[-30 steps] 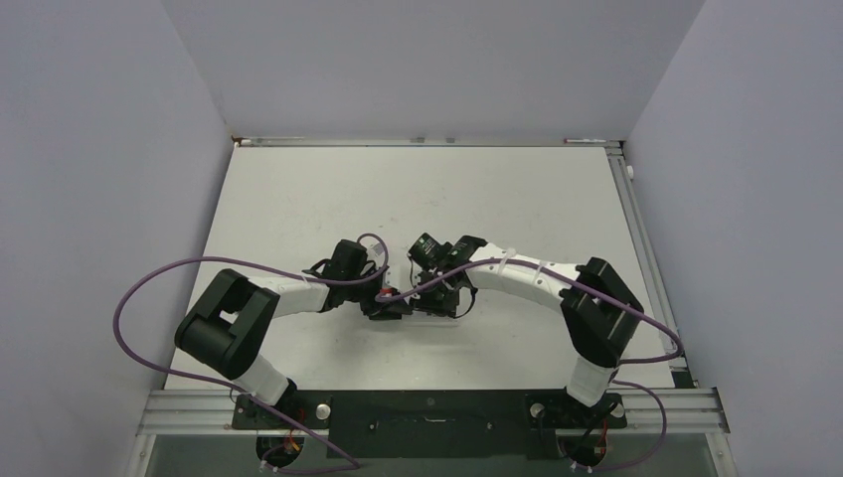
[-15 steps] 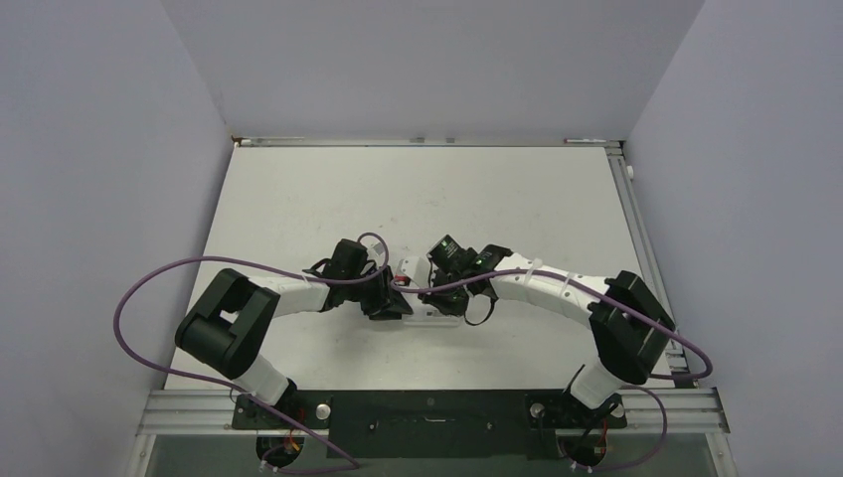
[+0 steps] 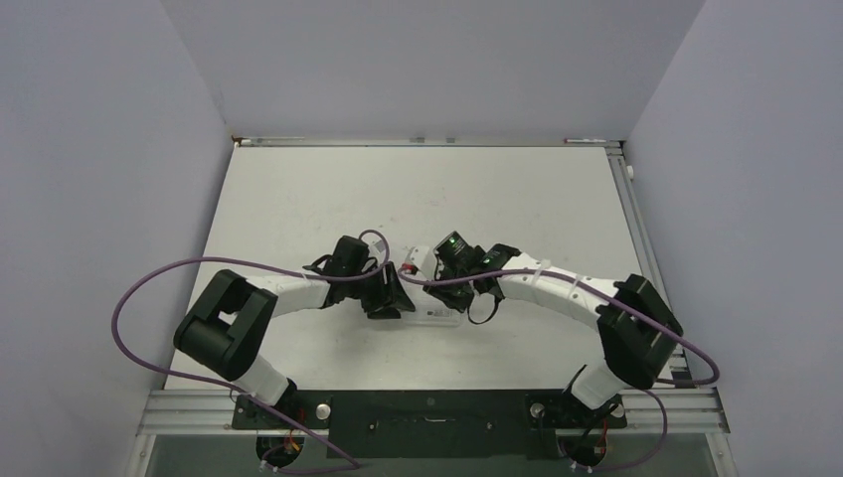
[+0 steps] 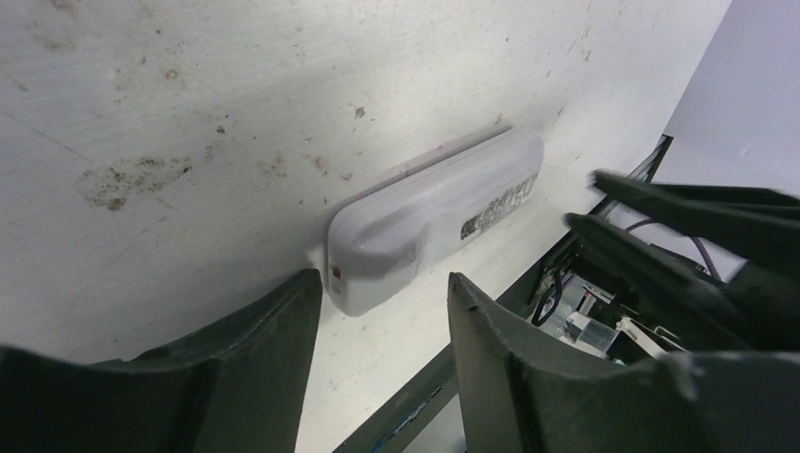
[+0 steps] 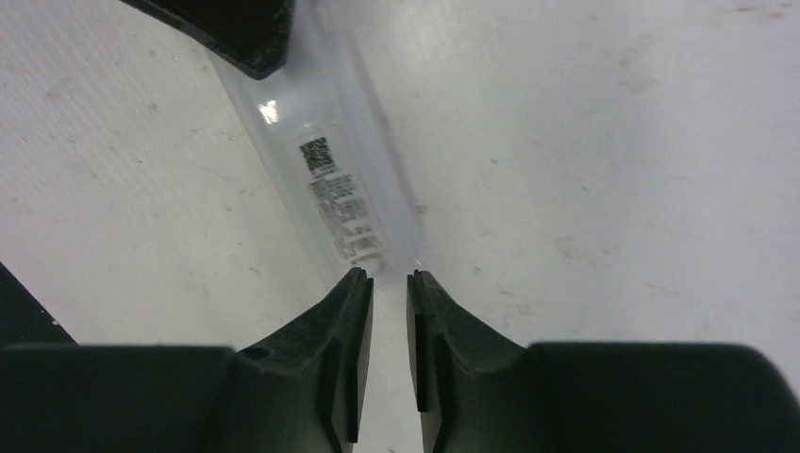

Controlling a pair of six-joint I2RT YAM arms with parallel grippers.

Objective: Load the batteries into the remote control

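Left hand (image 4: 382,291) half open near remote control (image 4: 439,212), right hand (image 5: 389,276) nearly closed

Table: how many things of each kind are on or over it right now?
White flat rectangular plastic remote control: 1
Black two-finger grippers, left gripper and right gripper: 2
Slim dark batteries in view: 0
Total: 3

Both arms bent inward, low; left claw (image 4: 382,283) parted, right claw (image 5: 389,276) nearly closed.
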